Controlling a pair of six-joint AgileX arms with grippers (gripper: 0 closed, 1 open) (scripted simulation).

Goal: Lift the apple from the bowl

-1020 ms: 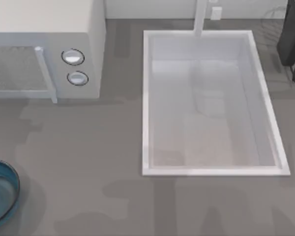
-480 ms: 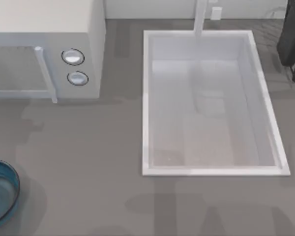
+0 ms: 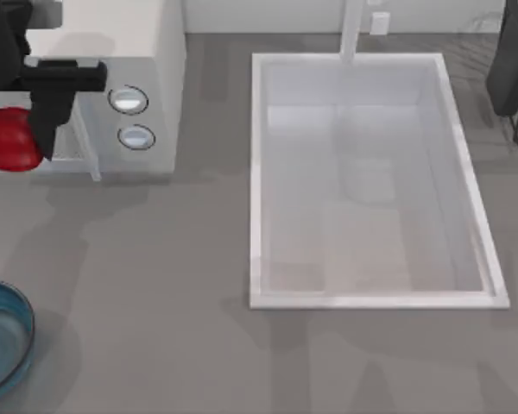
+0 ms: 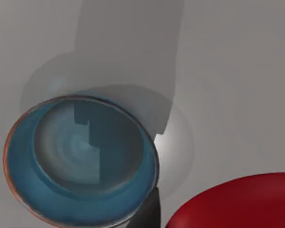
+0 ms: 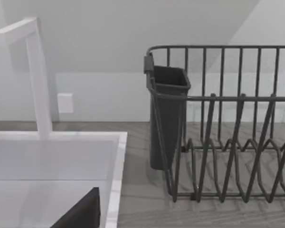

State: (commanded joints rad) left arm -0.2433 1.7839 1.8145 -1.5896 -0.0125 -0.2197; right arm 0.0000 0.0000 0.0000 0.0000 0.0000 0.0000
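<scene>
Red apple (image 3: 9, 140) pinched in left gripper (image 3: 36, 129) fingers, high above the hollow blue bowl (image 3: 4, 341).

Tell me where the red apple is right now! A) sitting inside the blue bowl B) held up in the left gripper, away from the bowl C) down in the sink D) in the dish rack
B: the apple is clamped in the left gripper up near the microwave, and the bowl below has nothing in it.
</scene>
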